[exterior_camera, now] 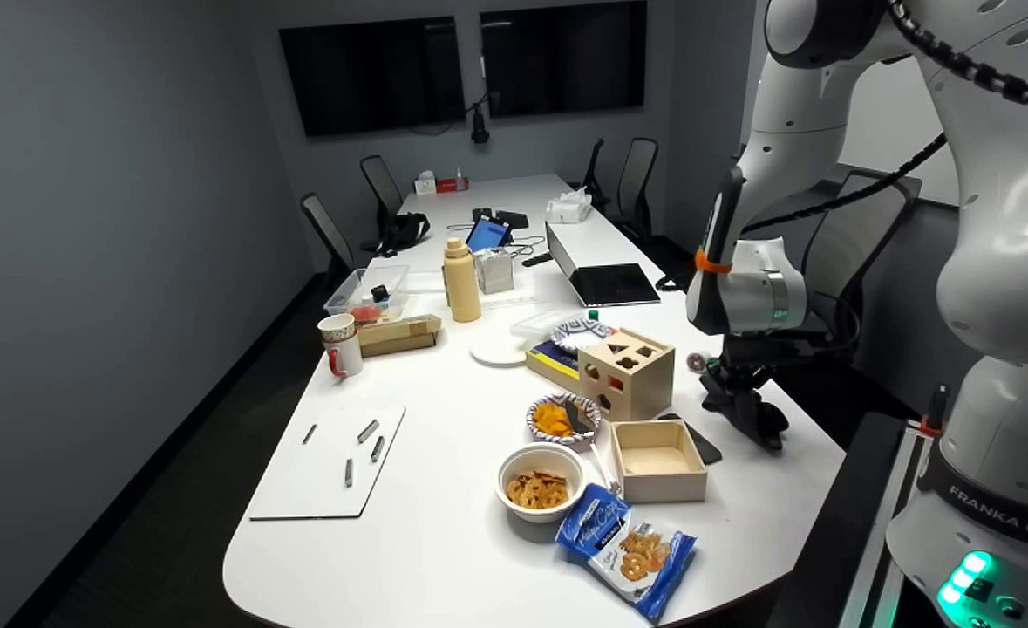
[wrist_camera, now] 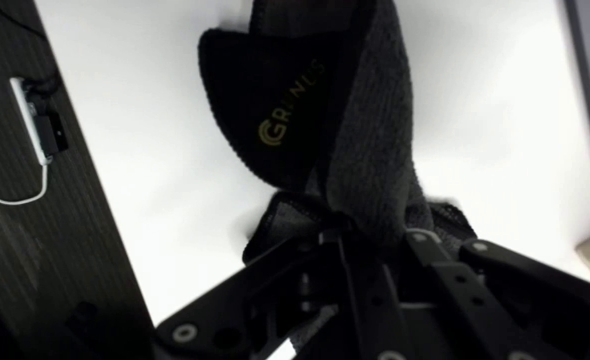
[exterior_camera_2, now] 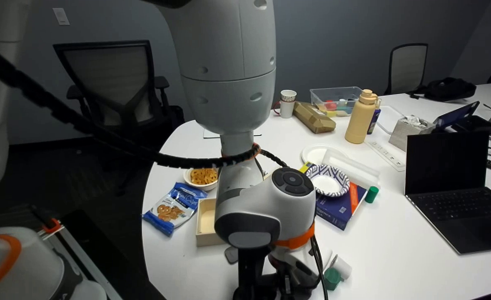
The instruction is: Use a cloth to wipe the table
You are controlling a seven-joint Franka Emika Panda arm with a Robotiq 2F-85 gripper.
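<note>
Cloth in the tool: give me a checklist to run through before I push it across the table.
1. Cloth gripped: ok; it is pinched in the tool.
2. Cloth spread flat: not ok; it is folded over and bunched.
3. Cloth inside the edge of the table: ok; bare white surface shows between them in the wrist view.
4. Path toward the open box free: not ok; the flat device lies between box and cloth.
5. Tool clear of the green piece: cannot tell; they look near in an exterior view, the gap unclear.
6. Cloth pressed down: cannot tell; no view shows pressure.
</note>
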